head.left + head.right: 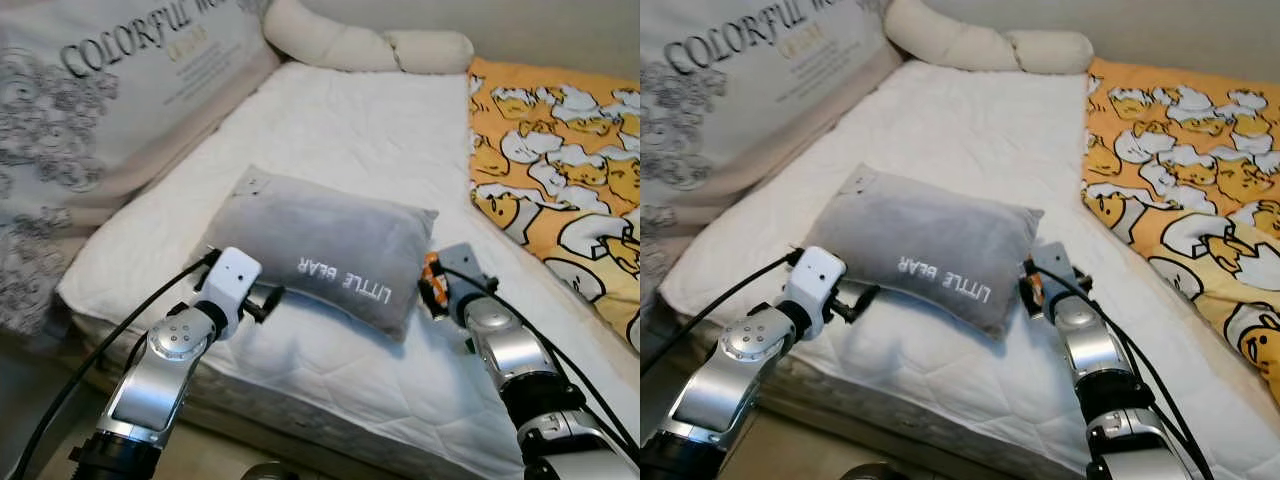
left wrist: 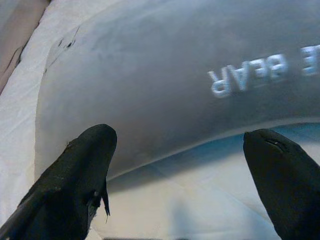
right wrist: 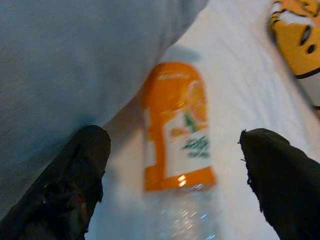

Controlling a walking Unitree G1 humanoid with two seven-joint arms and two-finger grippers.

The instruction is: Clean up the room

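Grey plush pillow (image 1: 320, 250), lettered "LITTLE BEAR", lies on the white mattress (image 1: 350, 130) right in front of you. Your left gripper (image 2: 180, 170) sits at the pillow's near left edge, jaws apart and empty. Your right gripper (image 3: 172, 175) is at the pillow's right end, jaws also apart, lined up on a clear plastic bottle with an orange label (image 3: 177, 150). That bottle lies on the mattress between the jaws, right beside the pillow's corner. You look to be approaching the bottle for pickup; next, advance and close around its body.
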